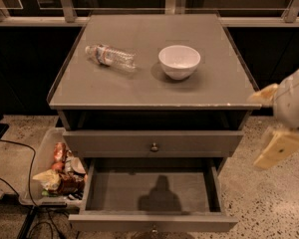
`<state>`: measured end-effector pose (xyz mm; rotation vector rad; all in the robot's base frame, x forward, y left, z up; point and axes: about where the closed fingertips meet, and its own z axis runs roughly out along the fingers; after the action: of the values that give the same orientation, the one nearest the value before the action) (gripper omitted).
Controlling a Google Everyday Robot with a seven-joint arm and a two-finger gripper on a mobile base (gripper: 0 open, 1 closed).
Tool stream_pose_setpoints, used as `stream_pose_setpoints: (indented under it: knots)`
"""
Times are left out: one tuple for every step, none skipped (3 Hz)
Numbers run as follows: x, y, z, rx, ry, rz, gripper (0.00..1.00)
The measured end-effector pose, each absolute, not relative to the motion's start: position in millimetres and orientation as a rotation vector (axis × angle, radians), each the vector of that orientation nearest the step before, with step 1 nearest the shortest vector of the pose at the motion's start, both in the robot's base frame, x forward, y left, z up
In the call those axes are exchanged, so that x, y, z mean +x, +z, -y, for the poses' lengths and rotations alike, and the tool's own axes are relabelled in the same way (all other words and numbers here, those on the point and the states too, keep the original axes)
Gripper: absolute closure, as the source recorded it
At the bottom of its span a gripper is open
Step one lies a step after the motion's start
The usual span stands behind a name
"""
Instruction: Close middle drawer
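The middle drawer [154,190] is a grey-brown shallow box pulled far out of the cabinet, and its inside is empty. Its front panel [114,223] faces the lower edge of the view, with a small round knob [153,228] at centre. My gripper [272,124] hangs in the air to the right of the cabinet, above the level of its top and touching nothing. Its cream fingers [279,151] stand apart and hold nothing.
The drawer above [114,143] has a knob and sticks out slightly. A plastic bottle [110,57] lies on the cabinet top [139,91], and a white bowl [179,61] stands there. A bin of snack bags [57,171] and cables [10,183] are on the floor at left.
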<state>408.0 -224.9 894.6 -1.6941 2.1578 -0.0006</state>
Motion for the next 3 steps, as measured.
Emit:
stream_pose_setpoints:
  knots:
    - [389.1, 841.4, 231.5, -1.678, 0.109, -2.155, 0.42]
    - [368.2, 804.2, 234.5, -1.656, 0.212, -2.170, 0.65]
    - [365.9, 801.7, 234.4, -1.657, 0.220, -2.172, 0.87]
